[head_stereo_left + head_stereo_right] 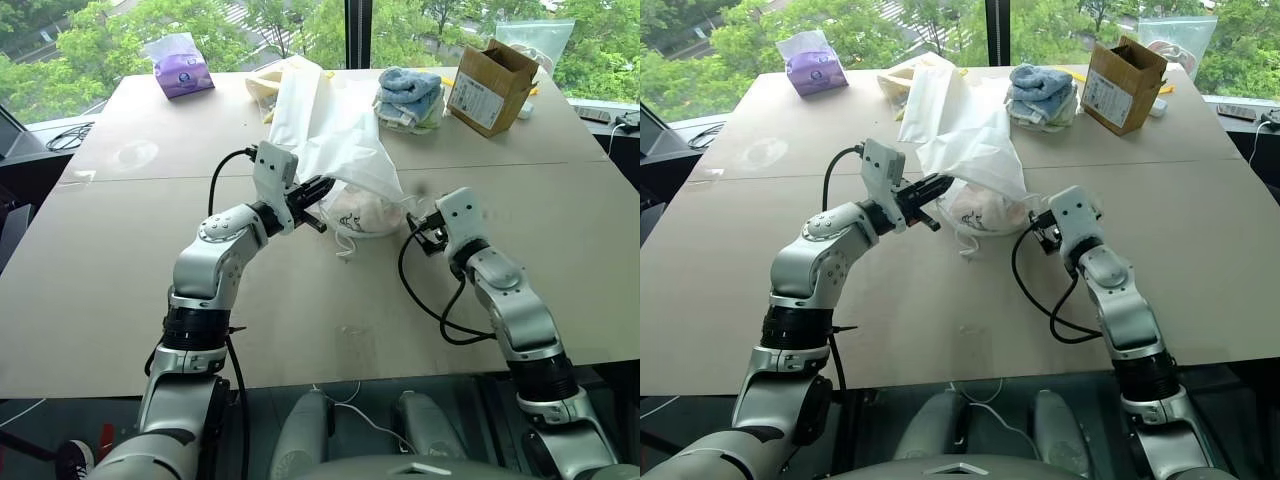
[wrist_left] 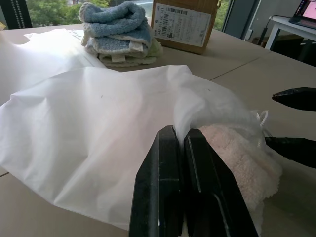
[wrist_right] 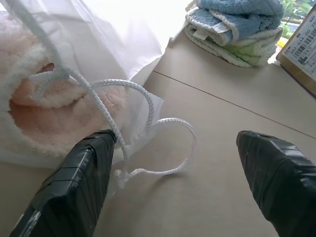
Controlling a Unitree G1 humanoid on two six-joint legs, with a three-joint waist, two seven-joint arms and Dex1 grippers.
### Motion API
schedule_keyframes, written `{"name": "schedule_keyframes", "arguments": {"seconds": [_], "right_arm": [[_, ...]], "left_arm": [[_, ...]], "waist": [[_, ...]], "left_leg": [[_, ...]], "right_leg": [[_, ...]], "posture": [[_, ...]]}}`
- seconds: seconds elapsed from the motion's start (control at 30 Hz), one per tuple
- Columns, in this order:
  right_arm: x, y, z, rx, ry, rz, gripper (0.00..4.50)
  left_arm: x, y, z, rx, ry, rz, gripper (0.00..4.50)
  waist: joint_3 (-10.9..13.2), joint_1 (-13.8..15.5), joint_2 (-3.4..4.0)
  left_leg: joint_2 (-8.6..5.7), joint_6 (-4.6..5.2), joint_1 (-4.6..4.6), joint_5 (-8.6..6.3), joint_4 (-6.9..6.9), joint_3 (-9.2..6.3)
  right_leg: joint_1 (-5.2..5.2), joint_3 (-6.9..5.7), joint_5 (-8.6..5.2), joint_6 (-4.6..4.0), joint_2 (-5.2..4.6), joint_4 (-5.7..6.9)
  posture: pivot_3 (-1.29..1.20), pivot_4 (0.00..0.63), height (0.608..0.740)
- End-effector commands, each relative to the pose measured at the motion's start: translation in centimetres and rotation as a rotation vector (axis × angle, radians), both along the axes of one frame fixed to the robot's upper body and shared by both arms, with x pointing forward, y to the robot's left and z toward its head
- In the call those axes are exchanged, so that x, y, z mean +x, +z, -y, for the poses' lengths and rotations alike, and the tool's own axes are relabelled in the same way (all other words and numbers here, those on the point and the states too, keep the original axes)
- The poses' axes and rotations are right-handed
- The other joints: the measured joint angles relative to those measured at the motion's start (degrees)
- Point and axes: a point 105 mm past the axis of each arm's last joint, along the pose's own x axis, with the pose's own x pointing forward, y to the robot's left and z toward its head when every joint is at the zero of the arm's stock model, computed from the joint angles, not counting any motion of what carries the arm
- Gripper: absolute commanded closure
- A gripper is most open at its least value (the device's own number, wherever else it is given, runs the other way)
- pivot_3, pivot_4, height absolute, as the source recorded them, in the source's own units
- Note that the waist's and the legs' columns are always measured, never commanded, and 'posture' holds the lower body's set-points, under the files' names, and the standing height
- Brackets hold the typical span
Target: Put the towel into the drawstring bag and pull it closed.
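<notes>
Nearest the head camera, the two arms reach forward over the table (image 1: 100,300). Left gripper (image 1: 318,189), fingers pressed together, pinches a fold of the drawstring bag (image 1: 335,140) at the bag's 8 o'clock edge; the left wrist view shows the two black fingers (image 2: 168,187) flat against each other with the thin white fabric caught between them. Right gripper (image 1: 425,232) stands wide apart and holds nothing, just beside the bag at its 3 o'clock side. Inside the bag's near end lies the towel (image 1: 362,212), its cream-pink pile seen through the sheer fabric, while the rest of the bag trails away toward 12 o'clock. From the right wrist view comes a detail the head views barely resolve: the white cord (image 3: 143,118) loops out of the bag's mouth onto the table, one strand touching the inner face of one finger, the other finger well apart from it. Farther off, a stack of blue and white towels (image 1: 410,97) sits at 1 o'clock, a cardboard box (image 1: 488,85) beside it, and a purple tissue pack (image 1: 180,66) at 11 o'clock.
</notes>
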Motion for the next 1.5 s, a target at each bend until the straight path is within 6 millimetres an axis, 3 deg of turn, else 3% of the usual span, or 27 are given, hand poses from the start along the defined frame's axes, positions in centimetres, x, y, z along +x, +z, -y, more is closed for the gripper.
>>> {"name": "schedule_keyframes", "arguments": {"seconds": [0.03, 0.3, 0.57, 0.67, 0.77, 0.93, 1.1, 1.33, 1.5], "right_arm": [[0.1, 1.1, -0.8, 0.020, 0.020, 0.053, 0.59], [-0.6, 0.3, -1.2, -0.008, 0.016, 0.040, 0.59], [0.5, 1.5, 3.0, -0.116, -0.291, 0.211, 0.59], [0.7, 3.0, 3.5, -0.161, -0.338, 0.328, 0.59], [1.0, 3.5, 3.0, -0.189, -0.327, 0.393, 0.59], [1.3, 2.6, 1.9, -0.259, -0.262, 0.401, 0.59], [-0.5, -0.1, 2.3, -0.259, -0.172, 0.259, 0.59], [-3.8, -0.3, -2.4, -0.105, 0.140, 0.099, 0.59], [-2.2, -1.8, -3.1, -0.101, 0.113, 0.019, 0.59]], "left_arm": [[-0.2, 1.4, -0.1, -0.010, -0.001, 0.058, 4.50], [-0.1, 1.4, -0.2, -0.006, 0.001, 0.058, 4.50], [-0.1, 1.4, 0.0, -0.006, -0.005, 0.055, 4.50], [-0.2, 1.3, 0.1, -0.006, -0.010, 0.052, 4.50], [-0.3, 1.2, 0.3, -0.007, -0.015, 0.050, 4.50], [-0.2, 1.4, 0.2, -0.005, -0.015, 0.053, 4.50], [-0.1, 1.6, -0.2, -0.003, 0.001, 0.063, 4.50], [0.1, 3.5, 0.5, -0.069, -0.004, 0.087, 4.50], [-0.2, 4.8, 1.2, -0.087, -0.025, 0.103, 4.50]], "waist": [[0.00, 0.01, 0.00], [0.00, 0.06, 0.00], [0.00, 0.10, 0.00], [0.00, 0.06, 0.00], [0.00, -0.20, 0.00], [0.00, -0.66, 0.00], [0.00, -0.27, -0.01], [-0.01, -0.25, -0.01], [-0.01, 0.01, -0.01]], "left_leg": [[0.00, 0.00, 0.00, 0.00, 0.00, 0.00], [0.00, 0.00, 0.00, 0.00, 0.00, -0.01], [0.00, 0.00, 0.01, 0.00, 0.00, 0.01], [-0.01, 0.00, 0.01, 0.00, 0.00, 0.03], [0.00, -0.01, 0.02, 0.00, 0.00, 0.08], [0.01, 0.00, 0.04, 0.00, -0.02, 0.10], [0.00, 0.00, 0.00, 0.00, -0.01, 0.07], [0.04, 0.01, 0.05, 0.00, 0.02, 0.08], [0.01, 0.00, 0.05, 0.00, 0.03, 0.05]], "right_leg": [[0.00, 0.00, 0.00, 0.00, 0.00, 0.00], [0.01, -0.01, 0.00, 0.00, 0.00, 0.00], [-0.01, 0.01, 0.00, 0.00, -0.01, 0.01], [-0.01, 0.03, 0.00, 0.00, -0.01, 0.01], [-0.01, 0.07, 0.00, 0.00, 0.00, 0.02], [-0.01, 0.09, 0.00, 0.00, 0.01, 0.03], [0.00, 0.05, 0.00, 0.00, -0.02, 0.01], [0.02, 0.09, 0.00, 0.00, 0.04, 0.05], [0.02, 0.06, 0.00, 0.00, 0.02, 0.05]], "posture": [[0.00, 0.150, 0.740], [0.00, 0.150, 0.740], [0.00, 0.150, 0.740], [0.00, 0.150, 0.740], [0.00, 0.150, 0.740], [0.00, 0.150, 0.740], [0.00, 0.150, 0.740], [0.00, 0.150, 0.740], [0.00, 0.150, 0.740]]}}
